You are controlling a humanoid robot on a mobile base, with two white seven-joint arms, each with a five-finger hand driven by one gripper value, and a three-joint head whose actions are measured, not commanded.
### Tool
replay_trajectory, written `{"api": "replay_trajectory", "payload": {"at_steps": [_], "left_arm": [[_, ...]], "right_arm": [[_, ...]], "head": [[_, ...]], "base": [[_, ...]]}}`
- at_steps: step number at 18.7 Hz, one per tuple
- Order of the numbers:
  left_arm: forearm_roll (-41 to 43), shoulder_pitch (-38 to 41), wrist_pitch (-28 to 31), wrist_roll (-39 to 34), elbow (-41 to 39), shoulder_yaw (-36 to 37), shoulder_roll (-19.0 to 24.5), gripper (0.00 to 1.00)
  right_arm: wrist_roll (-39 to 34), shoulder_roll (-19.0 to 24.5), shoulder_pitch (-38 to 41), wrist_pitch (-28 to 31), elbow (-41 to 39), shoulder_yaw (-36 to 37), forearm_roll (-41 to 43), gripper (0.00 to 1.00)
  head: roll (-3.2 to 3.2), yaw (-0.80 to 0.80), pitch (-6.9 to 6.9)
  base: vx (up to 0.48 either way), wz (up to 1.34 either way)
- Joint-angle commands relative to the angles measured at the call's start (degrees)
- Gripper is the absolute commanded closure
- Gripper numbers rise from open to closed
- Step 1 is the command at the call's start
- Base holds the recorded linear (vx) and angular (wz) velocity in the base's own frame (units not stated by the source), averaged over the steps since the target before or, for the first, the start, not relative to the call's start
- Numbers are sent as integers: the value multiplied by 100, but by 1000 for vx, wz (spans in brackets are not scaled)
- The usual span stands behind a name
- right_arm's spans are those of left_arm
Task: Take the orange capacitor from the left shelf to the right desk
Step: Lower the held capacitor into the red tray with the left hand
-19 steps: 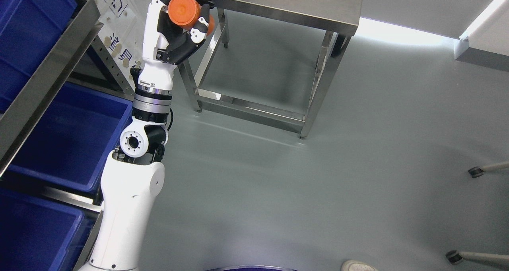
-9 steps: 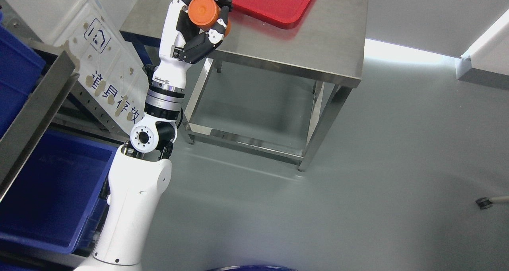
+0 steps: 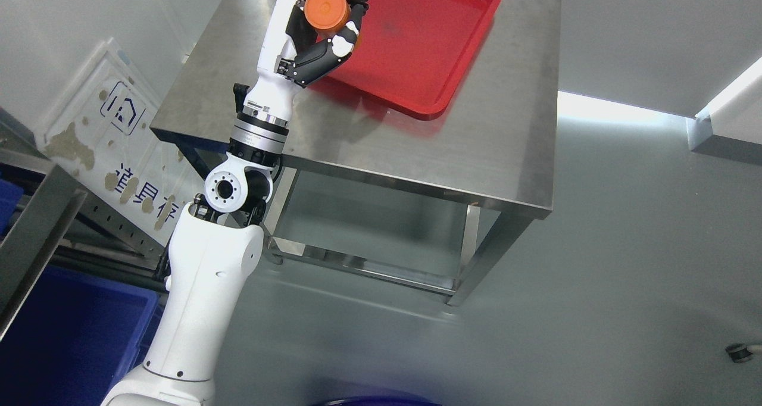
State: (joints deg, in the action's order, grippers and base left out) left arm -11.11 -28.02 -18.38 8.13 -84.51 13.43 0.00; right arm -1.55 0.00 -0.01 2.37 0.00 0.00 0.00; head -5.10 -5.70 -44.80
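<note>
My left hand (image 3: 318, 31) is curled around the orange capacitor (image 3: 327, 9), a short orange cylinder whose round flat end faces the camera. My dark fingers (image 3: 321, 61) wrap it from below and from the far side, and a white-tipped fingertip presses against its lower right edge, so the part sits clamped in my grip and lifted clear of any surface. The hand and the capacitor are held up over the near left edge of the red tray (image 3: 440, 66), at the place where the tray's rim meets the bare steel beside it.

My white forearm rises from the lower left of the view, through a silver wrist ring and a round black-and-white joint, and reaches up across the front left corner of the steel desk (image 3: 494, 156). The red tray lies on the desk's top toward its far side, its floor bare where it shows. The desk stands on metal legs joined by a low rail, over a grey floor.

To the left, behind my arm, a clear sign panel (image 3: 113, 150) with a house symbol and printed characters leans near the wall. At the far left edge runs the grey metal frame of the shelf (image 3: 36, 239), and below it sits a blue bin (image 3: 71, 334).
</note>
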Motion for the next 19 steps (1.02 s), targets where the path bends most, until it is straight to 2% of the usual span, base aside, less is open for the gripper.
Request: {"api": "replay_trajectory", "payload": {"at_steps": [1,13,19], "left_arm": [[91,-186,19,4,751,485,100,96],[153,-247,27,171,831,704,100,96],[223,-327,98,162,1331,722,100,95]], "right_arm": [[-30,-100,-8,0,-193,62,-26,0],[-30,-100,-8,0,-193,62,-26,0],[-30,-100,-8,0,-193,62,-26,0]], "head": [[0,0,0],[0,0,0],[0,0,0]], "base": [[286,-26],[160,-49],[15,-2]]}}
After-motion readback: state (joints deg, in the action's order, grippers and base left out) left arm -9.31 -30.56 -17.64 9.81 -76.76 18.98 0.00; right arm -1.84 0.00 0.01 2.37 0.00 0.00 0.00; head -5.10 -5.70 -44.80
